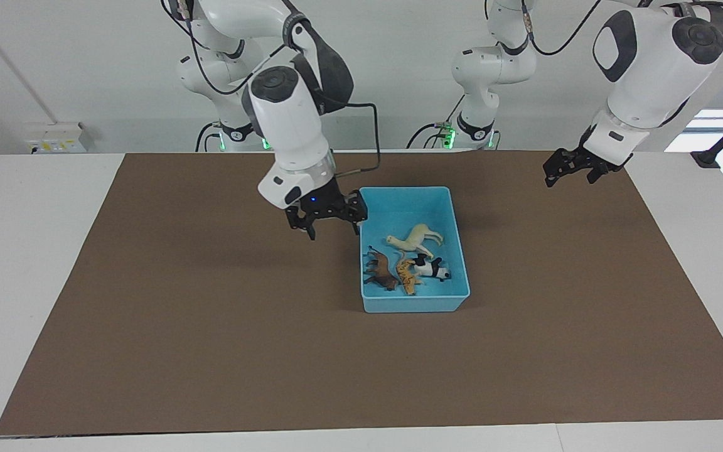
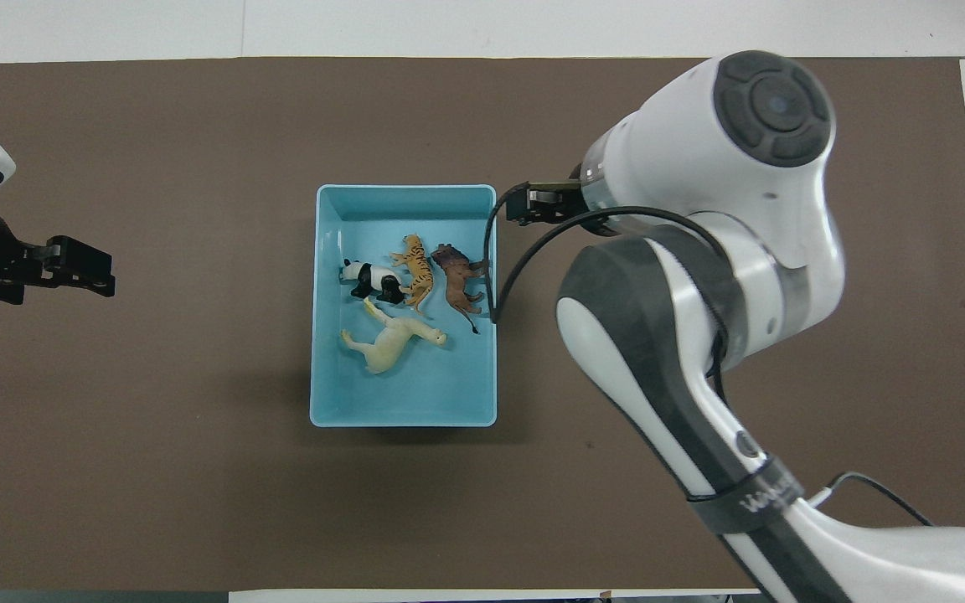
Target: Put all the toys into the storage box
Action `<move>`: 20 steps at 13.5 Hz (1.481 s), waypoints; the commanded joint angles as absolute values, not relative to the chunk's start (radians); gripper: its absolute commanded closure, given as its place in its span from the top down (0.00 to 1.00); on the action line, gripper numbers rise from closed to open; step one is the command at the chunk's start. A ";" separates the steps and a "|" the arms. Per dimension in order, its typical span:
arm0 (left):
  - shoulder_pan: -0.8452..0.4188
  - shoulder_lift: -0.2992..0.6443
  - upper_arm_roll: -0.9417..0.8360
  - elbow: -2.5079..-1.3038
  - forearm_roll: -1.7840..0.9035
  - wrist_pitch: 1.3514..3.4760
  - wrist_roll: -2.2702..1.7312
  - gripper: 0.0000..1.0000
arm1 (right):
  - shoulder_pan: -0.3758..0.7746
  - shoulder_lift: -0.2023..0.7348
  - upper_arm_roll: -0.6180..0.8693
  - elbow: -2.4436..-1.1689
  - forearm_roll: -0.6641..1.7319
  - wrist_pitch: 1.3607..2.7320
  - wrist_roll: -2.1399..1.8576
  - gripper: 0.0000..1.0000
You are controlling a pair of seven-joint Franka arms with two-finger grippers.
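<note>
The light blue storage box (image 1: pixel 413 305) (image 2: pixel 403 419) stands on the middle of the brown mat. All four toys lie in it: the cream-white polar bear, the orange tiger (image 1: pixel 407 276) (image 2: pixel 418 270), the brown animal (image 1: pixel 380 271) (image 2: pixel 459 280) and the panda (image 1: pixel 432 269) (image 2: pixel 374 280). My right gripper (image 1: pixel 333 231) is open and empty, raised over the mat just beside the box's wall at the right arm's end. In the overhead view its wrist hides most of it. My left gripper (image 1: pixel 572 171) (image 2: pixel 85 270) is open and empty, and waits over the mat toward the left arm's end.
The brown mat (image 1: pixel 211 326) covers most of the white table (image 1: pixel 16 251). The right arm's black cable (image 2: pixel 492 276) loops over the box's edge in the overhead view. A wall socket unit (image 1: pixel 54 138) sits past the table's corner by the right arm.
</note>
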State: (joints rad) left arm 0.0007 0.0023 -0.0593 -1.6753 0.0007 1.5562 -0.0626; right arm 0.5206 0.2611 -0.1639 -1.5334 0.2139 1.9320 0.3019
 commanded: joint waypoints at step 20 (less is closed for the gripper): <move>-0.009 -0.015 -0.051 -1.669 -0.008 1.595 -0.058 1.00 | 0.164 -0.029 -0.153 -1.819 0.049 1.741 -0.090 1.00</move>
State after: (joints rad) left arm -0.0088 -0.0034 -0.0557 -1.6667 -0.0011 1.5881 -0.0626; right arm 0.1908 -0.0081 -0.1646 -1.8051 0.0601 1.7189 -0.0420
